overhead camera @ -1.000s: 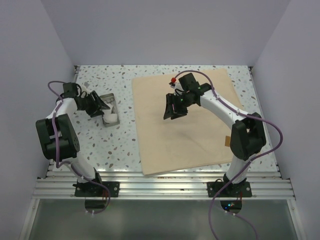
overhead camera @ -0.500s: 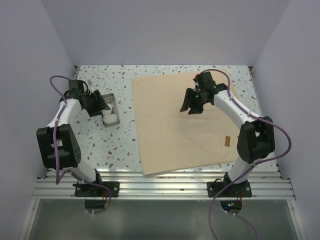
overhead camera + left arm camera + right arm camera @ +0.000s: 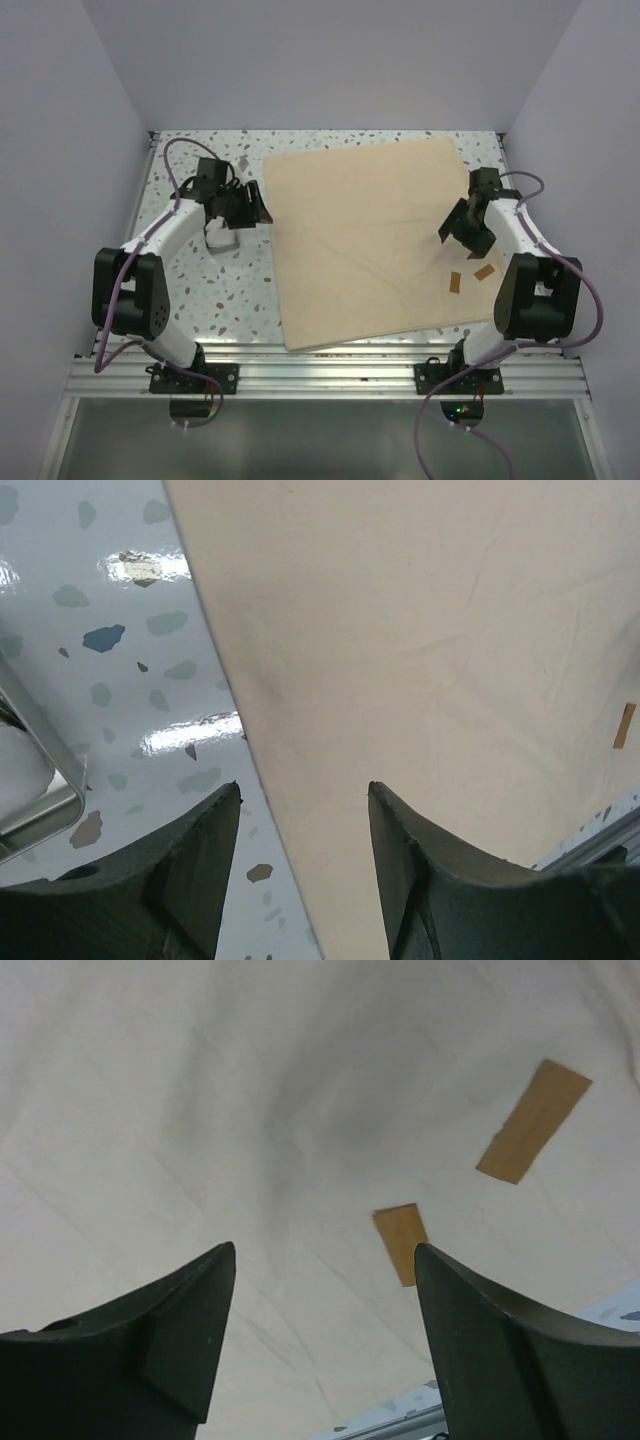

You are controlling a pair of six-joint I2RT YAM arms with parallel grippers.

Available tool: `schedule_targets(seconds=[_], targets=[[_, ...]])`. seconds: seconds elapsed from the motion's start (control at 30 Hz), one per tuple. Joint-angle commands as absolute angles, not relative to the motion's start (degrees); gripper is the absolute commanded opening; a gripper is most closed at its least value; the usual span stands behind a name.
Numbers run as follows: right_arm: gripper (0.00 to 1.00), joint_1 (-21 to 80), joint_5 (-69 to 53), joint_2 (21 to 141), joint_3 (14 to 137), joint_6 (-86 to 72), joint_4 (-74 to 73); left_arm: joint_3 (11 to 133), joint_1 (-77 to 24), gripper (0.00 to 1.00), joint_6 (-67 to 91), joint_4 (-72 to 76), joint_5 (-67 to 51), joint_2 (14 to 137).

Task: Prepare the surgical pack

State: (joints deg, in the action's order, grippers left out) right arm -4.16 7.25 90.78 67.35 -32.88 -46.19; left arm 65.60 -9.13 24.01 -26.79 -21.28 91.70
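Top external: the large square tan-beige cloth sheet (image 3: 370, 240) lies flat and unfolded mid-way across the white speckled table (image 3: 200, 290). The small silver rectangular tin (image 3: 45, 805) holding white gauze (image 3: 220, 238) sits off the cloth at 9 o'clock, near its edge. Left gripper (image 3: 303, 798) is spread wide and empty, fingers straddling that 9 o'clock edge. Right gripper (image 3: 322, 1255) is also spread wide and empty, over the cloth's 3 o'clock side near two brown tape strips (image 3: 535, 1120). Risks: the left wrist is close to the tin, so a sideways swing could knock it and spill the gauze. A one-sided pinch and pull could drag or bunch the sheet. The right fingers could snag a strip. No steel instruments in view.
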Motion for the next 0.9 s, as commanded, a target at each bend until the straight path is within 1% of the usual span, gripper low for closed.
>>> schedule_targets(seconds=[0.0,0.07,0.17,0.2,0.27,0.3,0.33,0.57,0.63,0.7,0.87], targets=[[0.79,-6.76,9.5,88.6,63.47,-27.69,-48.17,65.04,-9.58,0.58,24.08,-23.2,-23.99,92.11],[0.79,-6.94,8.53,88.68,60.66,-26.72,-46.16,64.78,-9.75,0.58,23.73,-23.47,-24.17,92.55],[0.76,-7.12,5.73,89.47,58.46,-26.81,-45.88,64.51,-10.37,0.57,24.08,-22.68,-25.4,93.6],[0.72,-7.03,5.1,89.47,56.97,-26.46,-44.4,64.77,-10.46,0.57,24.17,-22.59,-25.66,94.3],[0.7,-7.12,5.1,89.47,55.9,-25.32,-43.34,65.13,-10.81,0.57,24.34,-22.33,-25.93,94.74],[0.66,-7.12,4.84,89.56,54.94,-24.7,-42.29,65.39,-10.98,0.57,24.35,-22.41,-25.93,95.01],[0.65,-7.12,4.75,89.73,54.67,-24.18,-42.01,65.56,-11.07,0.57,24.26,-22.41,-25.93,95.18],[0.63,-7.38,4.04,91.13,53.35,-21.01,-39.9,64.78,-11.25,0.57,23.99,-22.59,-25.31,94.48],[0.61,-7.65,3.96,91.84,53.52,-20.31,-39.29,64.77,-11.25,0.57,24.17,-22.67,-25.31,94.57],[0.58,-7.91,3.87,92.72,53.79,-19.34,-38.85,64.6,-11.25,0.57,24.26,-22.67,-25.14,94.31],[0.57,-8.88,3.25,93.86,53.79,-17.67,-37.71,63.72,-11.25,0.57,24.87,-22.06,-25.31,93.96]])
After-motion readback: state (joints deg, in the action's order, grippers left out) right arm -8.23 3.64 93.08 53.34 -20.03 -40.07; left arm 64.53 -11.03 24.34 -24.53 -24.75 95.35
